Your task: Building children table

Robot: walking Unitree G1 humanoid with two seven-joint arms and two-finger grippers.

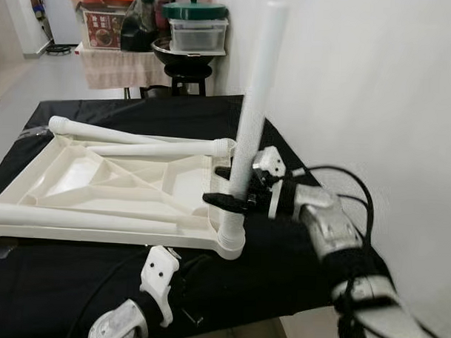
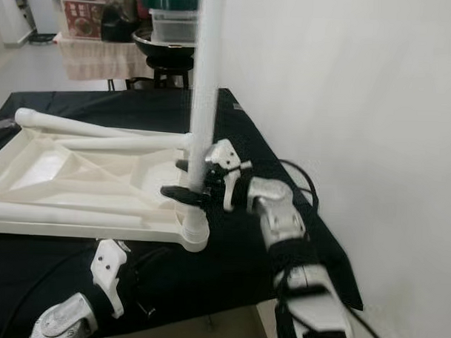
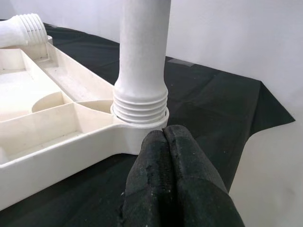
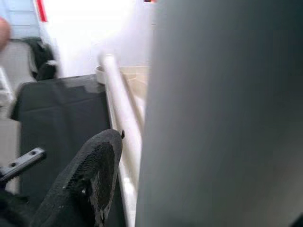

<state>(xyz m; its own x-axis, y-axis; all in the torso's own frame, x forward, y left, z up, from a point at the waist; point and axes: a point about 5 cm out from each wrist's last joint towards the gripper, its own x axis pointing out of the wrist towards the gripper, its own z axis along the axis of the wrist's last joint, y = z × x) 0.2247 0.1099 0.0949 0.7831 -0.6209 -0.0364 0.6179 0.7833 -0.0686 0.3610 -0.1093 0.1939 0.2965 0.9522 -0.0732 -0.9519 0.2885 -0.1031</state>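
Note:
The white plastic table top [image 1: 99, 183] lies upside down on a black cloth. One white leg [image 1: 254, 103] stands upright in the near right corner socket [image 1: 230, 240]; its threaded end [image 3: 141, 106] sits in the socket. My right gripper [image 1: 232, 187] is open around this leg just above the socket, with a black finger [image 4: 90, 179] beside the tube. My left gripper [image 3: 163, 137] is shut and empty, low on the cloth just in front of that corner. Three more legs lie across the top: two at the far side [image 1: 159, 146] and one along the near edge [image 1: 75, 218].
A white wall [image 1: 376, 85] stands close on the right. The black cloth [image 1: 281, 275] ends near my body and at the right. Behind it stand a stool [image 1: 188, 75] with a lidded container and a bench with bins [image 1: 105, 20]. Cables trail from my right wrist [image 1: 344, 177].

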